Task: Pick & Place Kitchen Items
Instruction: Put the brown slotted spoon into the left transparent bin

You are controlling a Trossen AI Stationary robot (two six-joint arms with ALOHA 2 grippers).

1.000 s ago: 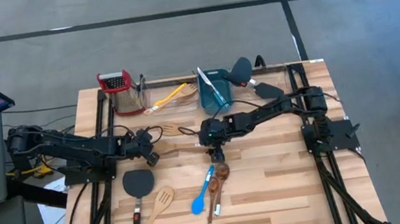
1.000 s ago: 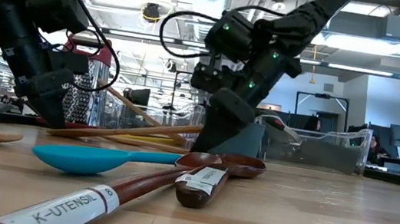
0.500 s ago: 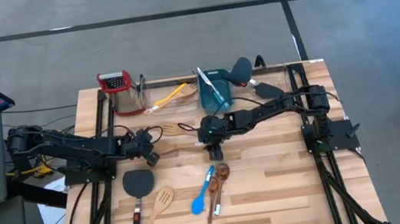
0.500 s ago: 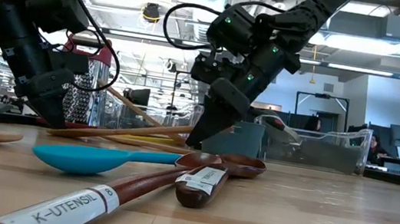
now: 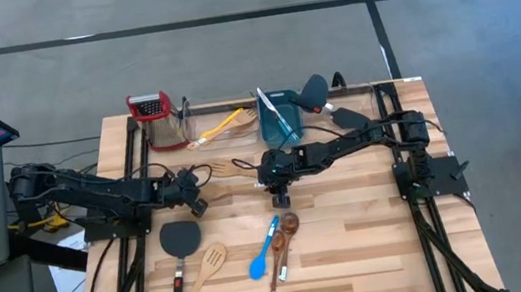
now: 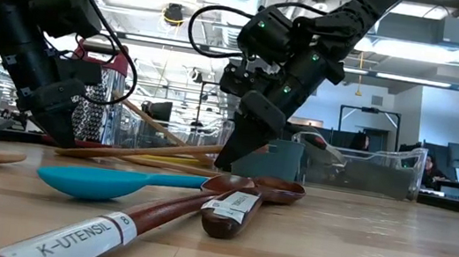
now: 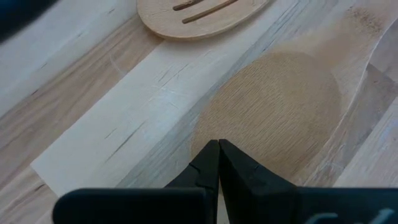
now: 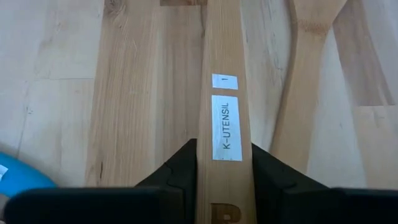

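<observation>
A: Right gripper state?
B: Down at mid-worktop, fingers flanking a pale wooden handle labelled K-UTENSIL, touching both its sides; handle lay flat on the boards.
A: Left gripper?
B: Fingers pressed together, tips low over a pale wooden spoon bowl; a slotted spatula head lay just beyond.
A: Other utensils?
B: Blue spoon and dark-brown spoons lay nearer the front edge, black spatula and pale slotted spatula to their left.
</observation>
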